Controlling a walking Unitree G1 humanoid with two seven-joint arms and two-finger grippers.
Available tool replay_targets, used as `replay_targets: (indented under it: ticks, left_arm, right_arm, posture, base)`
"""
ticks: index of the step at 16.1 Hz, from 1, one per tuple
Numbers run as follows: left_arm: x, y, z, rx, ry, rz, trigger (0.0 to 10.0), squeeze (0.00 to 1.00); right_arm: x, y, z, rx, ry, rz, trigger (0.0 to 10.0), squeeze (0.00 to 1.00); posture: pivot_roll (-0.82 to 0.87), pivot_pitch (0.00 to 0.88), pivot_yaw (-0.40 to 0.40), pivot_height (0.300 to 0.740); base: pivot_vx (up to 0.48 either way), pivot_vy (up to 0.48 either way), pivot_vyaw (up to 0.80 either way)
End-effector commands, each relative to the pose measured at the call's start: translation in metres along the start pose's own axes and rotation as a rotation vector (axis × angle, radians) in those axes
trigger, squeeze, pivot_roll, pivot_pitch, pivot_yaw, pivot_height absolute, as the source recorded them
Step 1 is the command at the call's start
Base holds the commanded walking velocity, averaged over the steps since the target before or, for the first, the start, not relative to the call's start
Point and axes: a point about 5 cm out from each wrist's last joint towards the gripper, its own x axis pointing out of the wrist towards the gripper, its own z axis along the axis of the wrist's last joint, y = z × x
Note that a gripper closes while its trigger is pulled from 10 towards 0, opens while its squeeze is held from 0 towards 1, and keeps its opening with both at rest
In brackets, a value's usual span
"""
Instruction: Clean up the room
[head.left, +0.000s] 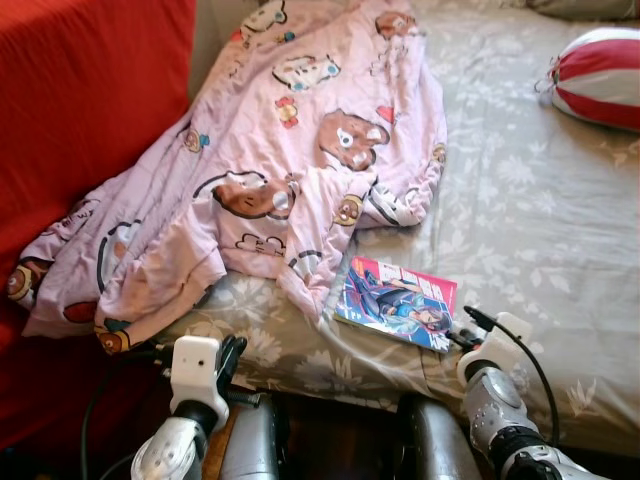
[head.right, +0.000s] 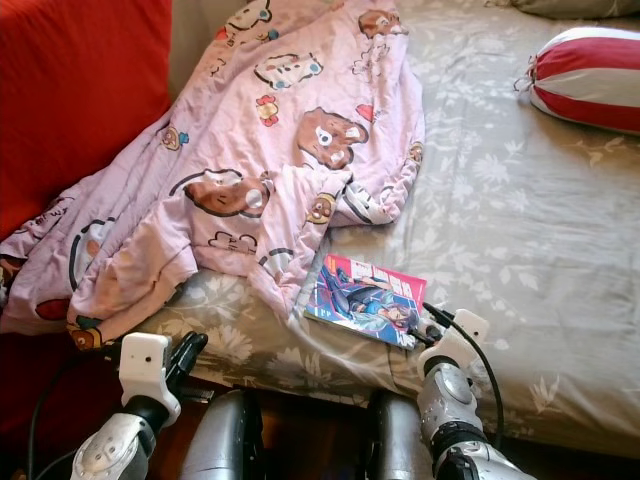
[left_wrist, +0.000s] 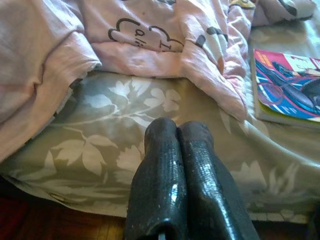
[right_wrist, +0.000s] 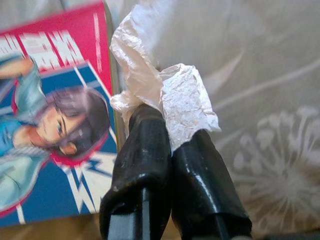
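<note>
The scene is lit brightly and evenly by soft daylight, with the floor under the bed (head.left: 520, 230) left in deep shadow, while glare is seen on the left gripper (left_wrist: 179, 131), and the comic book (right_wrist: 55, 125) is blurred.

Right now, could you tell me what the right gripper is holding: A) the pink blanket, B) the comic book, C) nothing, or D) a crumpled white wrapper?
D: the right gripper is shut on a crumpled white wrapper, right beside the comic book on the bed sheet.
</note>
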Motion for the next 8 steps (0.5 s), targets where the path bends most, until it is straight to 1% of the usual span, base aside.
replay_targets:
  ticks: [1,2,5,7,8]
  left_arm:
    - [0.002,0.007,-0.007,0.027,0.018,0.025,10.0,0.00]
    - [0.008,0.008,-0.008,0.028,0.014,0.026,10.0,0.00]
    - [0.021,0.011,-0.010,0.025,0.007,0.033,10.0,0.00]
    - [0.028,0.013,-0.011,0.021,0.007,0.038,10.0,0.00]
    - [0.030,0.015,-0.013,0.009,0.008,0.050,10.0,0.00]
  right_arm:
    - [-0.002,-0.007,-0.002,-0.035,-0.020,-0.010,0.0,0.00]
    - [-0.004,-0.010,-0.003,-0.044,-0.029,-0.008,0.0,0.00]
    - [-0.007,-0.013,-0.003,-0.085,-0.071,0.018,0.0,0.00]
    - [-0.007,-0.012,-0.001,-0.112,-0.089,0.034,0.0,0.00]
    - [-0.010,-0.013,-0.001,-0.154,-0.124,0.058,0.0,0.00]
  posture:
    - [0.14,0.083,0.041,0.595]
    - [0.13,0.065,0.039,0.595]
    - [0.10,0.011,0.038,0.595]
    - [0.09,0.000,0.037,0.595]
    - [0.08,0.000,0.035,0.595]
  base:
    - [0.000,0.000,0.00]
    - [0.000,0.000,0.00]
    - [0.000,0.000,0.00]
    - [0.000,0.000,0.00]
    - [0.000,0.000,0.00]
